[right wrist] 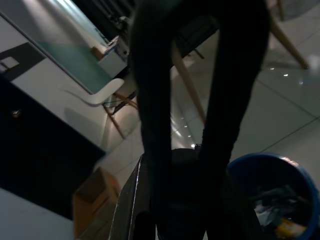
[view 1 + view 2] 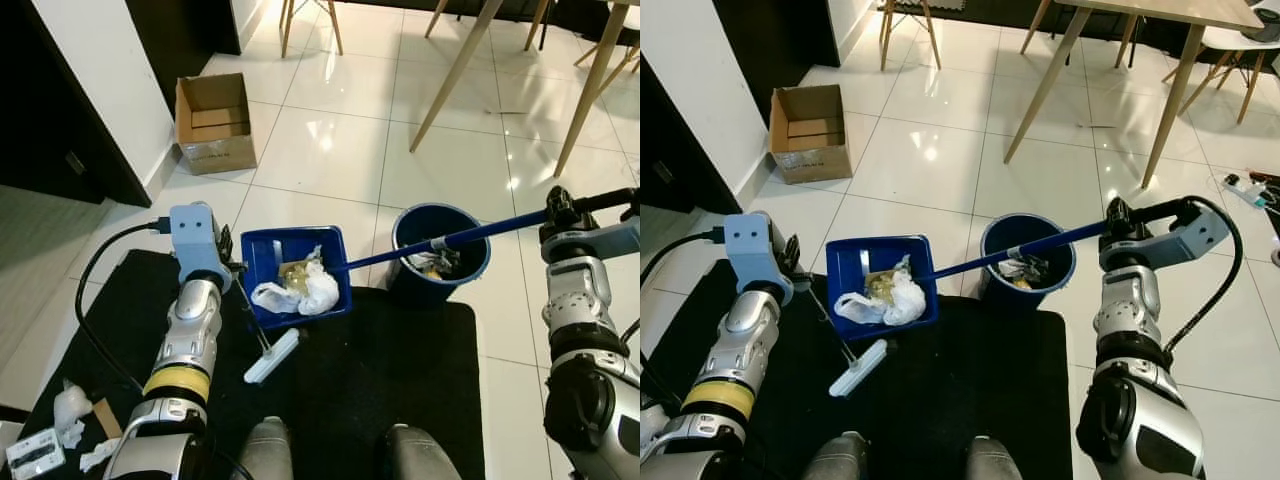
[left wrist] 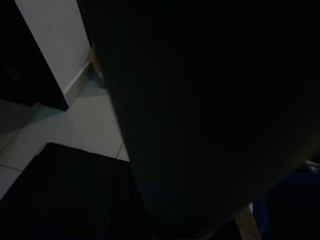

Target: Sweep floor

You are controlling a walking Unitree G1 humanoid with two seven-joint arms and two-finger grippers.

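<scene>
While the load is still in the pan: it looks due for tipping.
Black floor mat (image 2: 400, 380): under both arms, below the fingers.
Round blue plastic bin (image 2: 440, 252): beneath the handle, between pan and right gripper (image 2: 556, 208), ready for waste.
Square blue dustpan (image 2: 295, 272): long blue handle (image 2: 440, 241) clamped in right fingers; crumpled white rubbish (image 2: 300, 290) inside.
White brush (image 2: 271, 357): below left gripper (image 2: 237, 265); grip state unclear.

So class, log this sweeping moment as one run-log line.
right gripper: holds dustpan handle | dustpan: holds trash, beside bin | left gripper: at brush | mat: underfoot
</scene>
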